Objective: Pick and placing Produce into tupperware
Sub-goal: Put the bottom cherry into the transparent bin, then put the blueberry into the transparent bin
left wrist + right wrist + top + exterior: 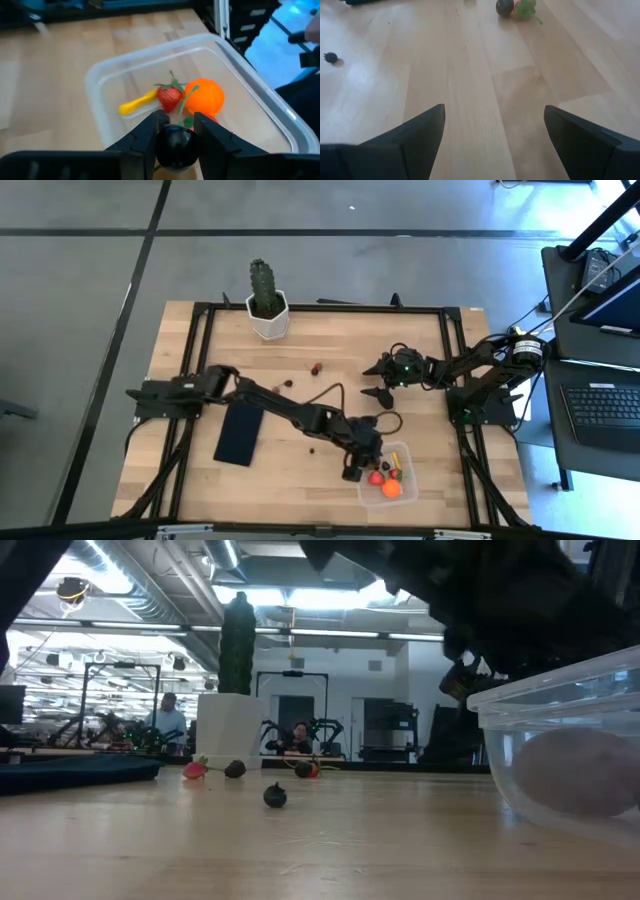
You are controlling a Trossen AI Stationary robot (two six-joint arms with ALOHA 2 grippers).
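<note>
The clear tupperware (240,80) (385,485) sits near the table's near right corner. Its wall also fills the right of the low view (560,730). Inside it lie an orange ball (205,97), a red strawberry (170,96) and a thin yellow piece (137,103). My left gripper (179,122) (356,464) hangs over the tupperware's left rim, shut on a dark round berry (175,146). My right gripper (492,120) (384,380) waits open above bare wood toward the right side. Loose pieces rest on the table: a dark berry (275,797), another dark berry (505,6) and a red leafy piece (524,7). My left gripper pinches the dark round berry (175,150) between its two fingers (150,132). The fingers slant down toward the tupperware from the table's left. The berry is lifted clear and sits over the tupperware's rim.
A green cactus in a white pot (267,308) stands at the far edge. A flat dark navy rectangle (240,433) lies under the left arm. Small bits lie mid-table (316,367) (310,447). People and other rigs show in the room beyond.
</note>
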